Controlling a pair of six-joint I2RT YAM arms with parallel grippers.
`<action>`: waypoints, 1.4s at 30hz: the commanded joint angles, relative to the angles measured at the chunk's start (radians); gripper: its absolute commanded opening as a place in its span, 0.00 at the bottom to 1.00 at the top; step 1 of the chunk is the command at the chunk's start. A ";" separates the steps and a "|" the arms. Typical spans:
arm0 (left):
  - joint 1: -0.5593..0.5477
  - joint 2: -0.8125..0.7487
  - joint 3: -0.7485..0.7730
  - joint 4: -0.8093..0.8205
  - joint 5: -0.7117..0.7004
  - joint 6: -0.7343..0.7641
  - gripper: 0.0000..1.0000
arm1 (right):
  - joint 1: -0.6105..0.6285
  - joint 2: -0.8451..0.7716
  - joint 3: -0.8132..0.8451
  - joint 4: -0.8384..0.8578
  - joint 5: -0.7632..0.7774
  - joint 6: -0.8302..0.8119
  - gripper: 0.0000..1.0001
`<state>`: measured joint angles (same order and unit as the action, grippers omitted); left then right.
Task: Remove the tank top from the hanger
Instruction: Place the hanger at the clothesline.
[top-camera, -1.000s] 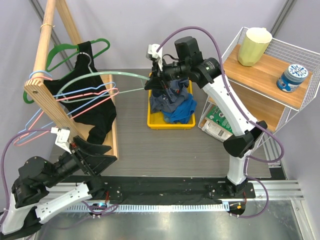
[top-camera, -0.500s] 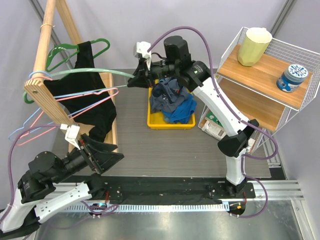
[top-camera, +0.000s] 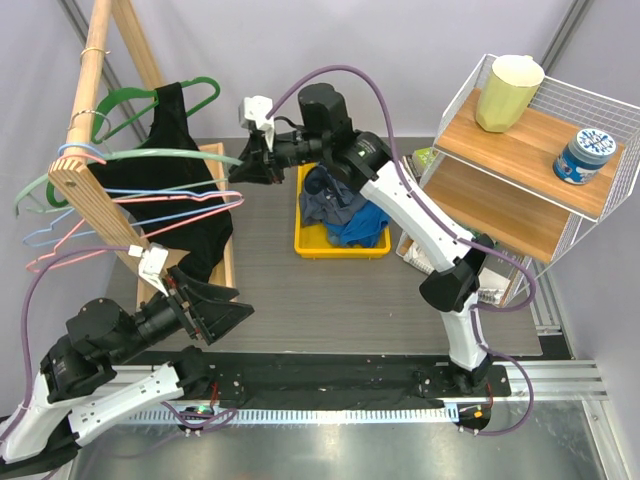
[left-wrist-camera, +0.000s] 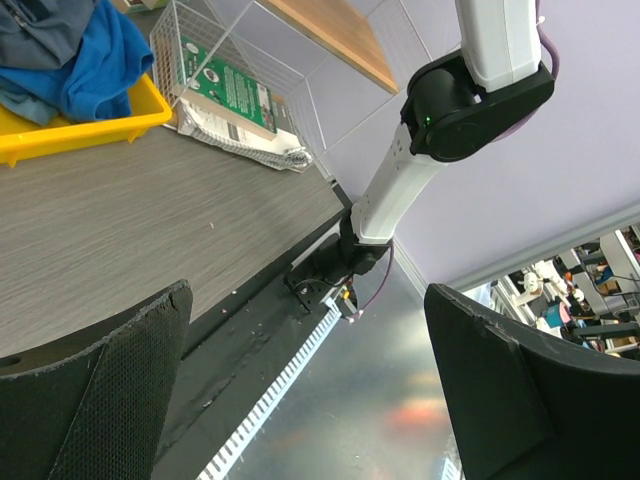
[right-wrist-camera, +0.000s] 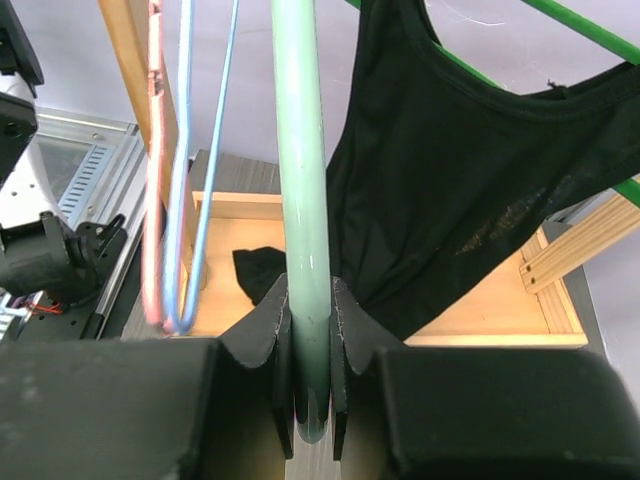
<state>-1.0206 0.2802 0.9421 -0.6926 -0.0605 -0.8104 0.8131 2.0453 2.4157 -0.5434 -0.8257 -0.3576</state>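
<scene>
Fabric of the black tank top hangs at the left side of the table, its strap looped over a dark green hanger hooked on the rail of the wooden rack, its body draping down into the rack's lower frame. The right gripper reaches across to the rack with its jaws pinched narrowly on the thin bar of a mint-green hanger. The right wrist view shows that bar clamped between the two fingers and running straight up beside the edge of the tank top, though whether bar and cloth touch cannot be told. In the top view the mint hanger arcs across the front of the black fabric, its far end jutting out past the left of the rail. A pink hanger and a blue hanger hang on the same rail just below it. The left gripper sits high near the front left of the table, jaws wide and empty, pointing out over the bare tabletop, well apart from the garment. Behind the middle of the table stands a yellow bin piled with blue and grey clothes — beside it a wire shelf carries a pale cup and a blue tin.
</scene>
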 joint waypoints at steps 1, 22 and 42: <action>-0.001 0.014 -0.008 0.039 -0.009 -0.012 0.97 | 0.037 0.009 0.069 0.082 0.022 0.011 0.01; -0.001 -0.003 -0.029 0.044 -0.001 -0.023 0.97 | 0.077 -0.005 -0.006 0.079 0.083 0.017 0.16; -0.001 -0.021 -0.040 0.053 0.008 -0.036 0.97 | 0.074 -0.197 -0.211 0.039 0.178 -0.004 0.84</action>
<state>-1.0206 0.2699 0.9039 -0.6861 -0.0593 -0.8356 0.8841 1.9518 2.2570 -0.5045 -0.6704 -0.3370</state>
